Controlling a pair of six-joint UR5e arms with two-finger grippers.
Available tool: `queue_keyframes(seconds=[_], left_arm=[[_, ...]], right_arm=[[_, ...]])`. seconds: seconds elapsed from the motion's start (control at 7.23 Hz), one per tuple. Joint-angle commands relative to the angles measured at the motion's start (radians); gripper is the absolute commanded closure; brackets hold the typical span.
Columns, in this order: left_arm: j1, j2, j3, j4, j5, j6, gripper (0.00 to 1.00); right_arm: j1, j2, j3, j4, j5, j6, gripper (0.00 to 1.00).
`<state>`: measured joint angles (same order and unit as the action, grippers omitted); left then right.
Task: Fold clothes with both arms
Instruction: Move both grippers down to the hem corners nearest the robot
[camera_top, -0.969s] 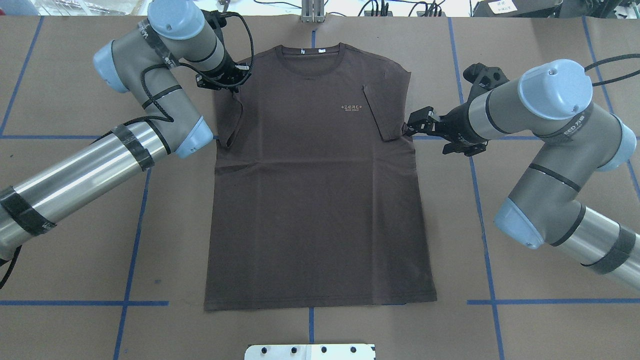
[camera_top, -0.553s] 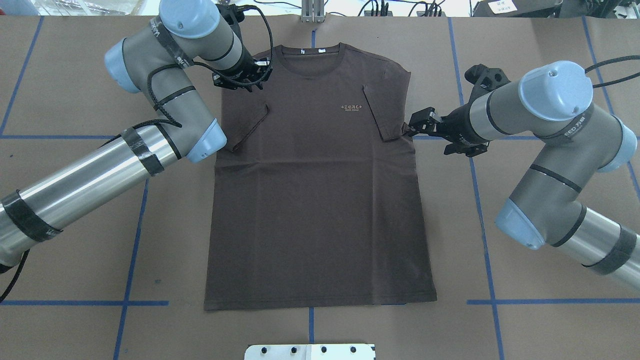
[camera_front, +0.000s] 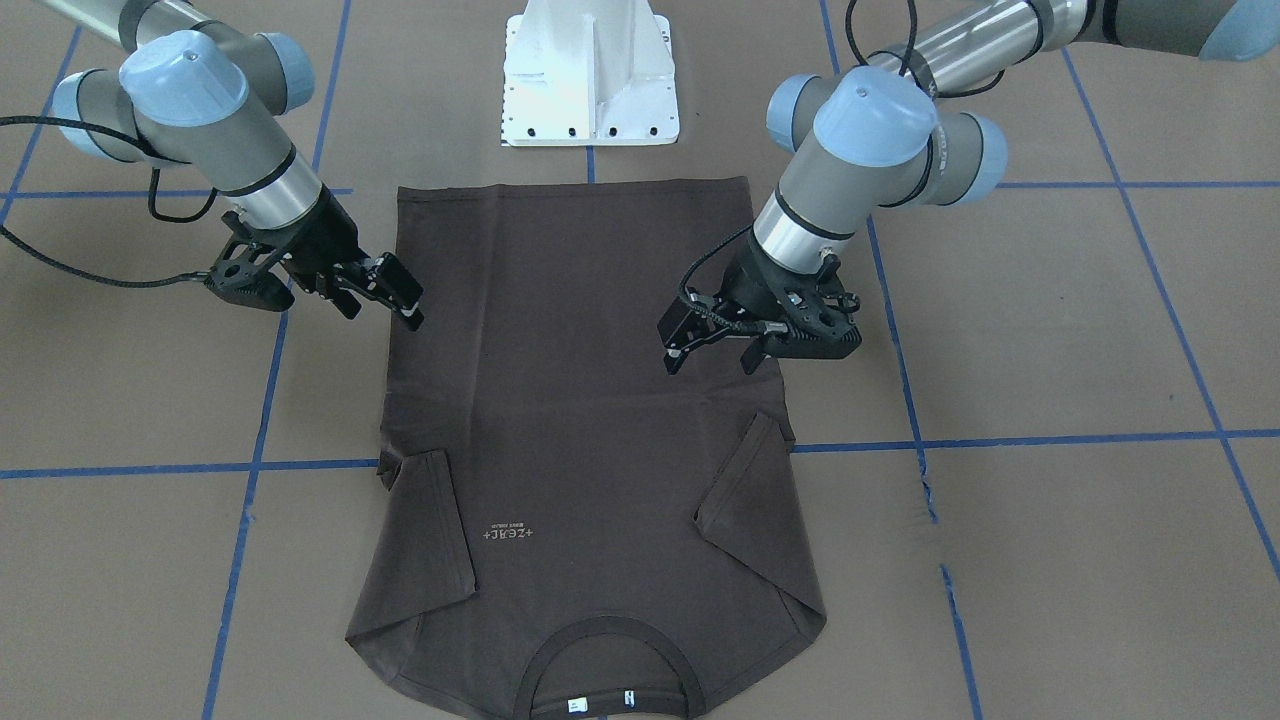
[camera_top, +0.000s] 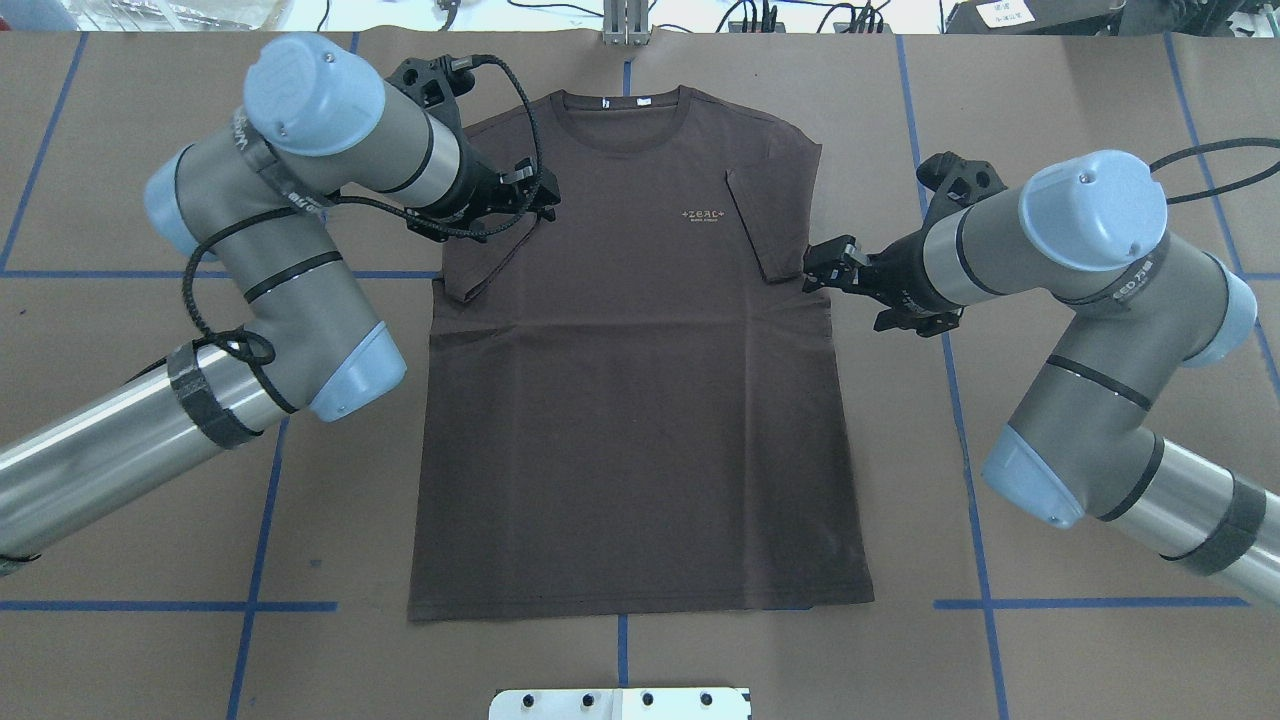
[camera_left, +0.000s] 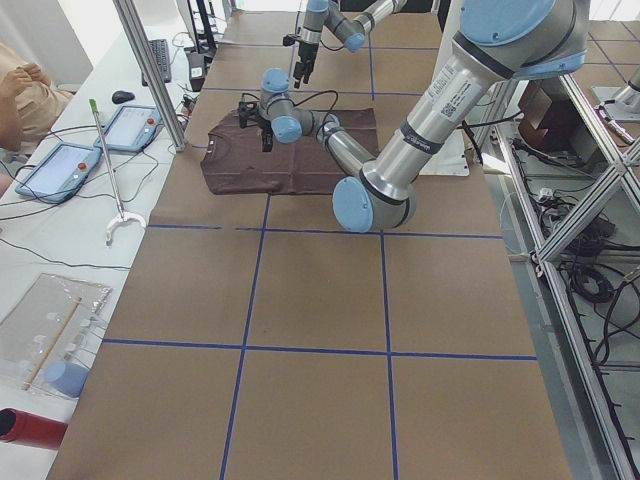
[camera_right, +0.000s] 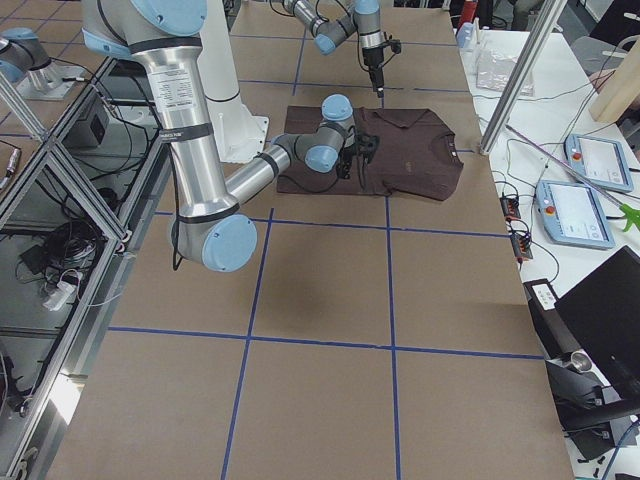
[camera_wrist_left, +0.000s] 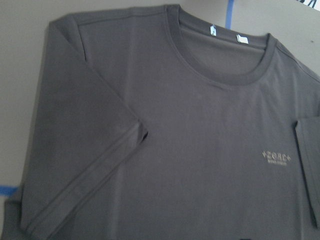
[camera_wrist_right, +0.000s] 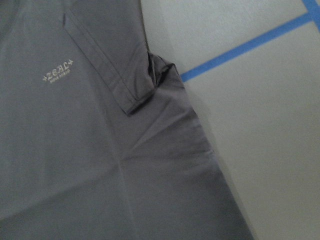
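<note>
T-shirt collar (camera_front: 608, 630) cropped below, chest lettering (camera_top: 707, 215) unreadable

Brown table (camera_top: 1090, 80) gridded with blue tape (camera_top: 150, 606); white bolted pedestal (camera_front: 590, 75) at the robot-side edge. On the white side bench (camera_left: 60, 250): tablets (camera_left: 128, 127), keyboard (camera_left: 160, 60), red cylinder (camera_left: 30, 428).

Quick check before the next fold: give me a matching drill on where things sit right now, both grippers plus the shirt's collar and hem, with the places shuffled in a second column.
Column 1
1. left gripper
2. right gripper
3. collar
4. hem

Column 2
A. T-shirt edge nearest the white base
B. over the shirt, next to a folded-in sleeve
C. at the shirt's side edge, just outside the other folded-in sleeve
D. shirt edge farthest from the base

Pairs: 1-B; 2-C; 3-D; 4-A
</note>
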<state>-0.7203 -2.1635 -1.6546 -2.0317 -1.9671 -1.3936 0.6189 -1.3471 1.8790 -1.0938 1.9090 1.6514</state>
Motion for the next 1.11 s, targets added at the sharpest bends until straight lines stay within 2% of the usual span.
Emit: queue_keyframes(seconds=[0.0,0.14,0.28,0.42,0.69,0.83,0.97], left_arm=[[0.041,0.162,-0.197,-0.007,0.011,-0.008,0.0],[0.042,0.197,-0.229,-0.012,0.001,0.004,0.01],[0.042,0.198,-0.225,-0.012,-0.003,0.007,0.01],[0.042,0.198,-0.229,-0.012,0.005,-0.01,0.0],[0.042,0.2,-0.221,-0.015,0.007,-0.024,0.0],[0.042,0.2,-0.224,-0.013,0.007,-0.024,0.0],[0.042,0.2,-0.223,-0.013,0.007,-0.024,0.0]], right_arm=[[-0.259,-0.189,0.165,-0.004,-0.214,0.137,0.02],[-0.409,-0.217,0.193,-0.012,-0.342,0.263,0.06],[-0.491,-0.225,0.209,-0.074,-0.435,0.312,0.09],[-0.53,-0.228,0.213,-0.095,-0.458,0.426,0.11],[-0.536,-0.238,0.204,-0.104,-0.482,0.444,0.15],[-0.538,-0.238,0.201,-0.107,-0.482,0.444,0.22],[-0.536,-0.238,0.203,-0.113,-0.482,0.444,0.35]])
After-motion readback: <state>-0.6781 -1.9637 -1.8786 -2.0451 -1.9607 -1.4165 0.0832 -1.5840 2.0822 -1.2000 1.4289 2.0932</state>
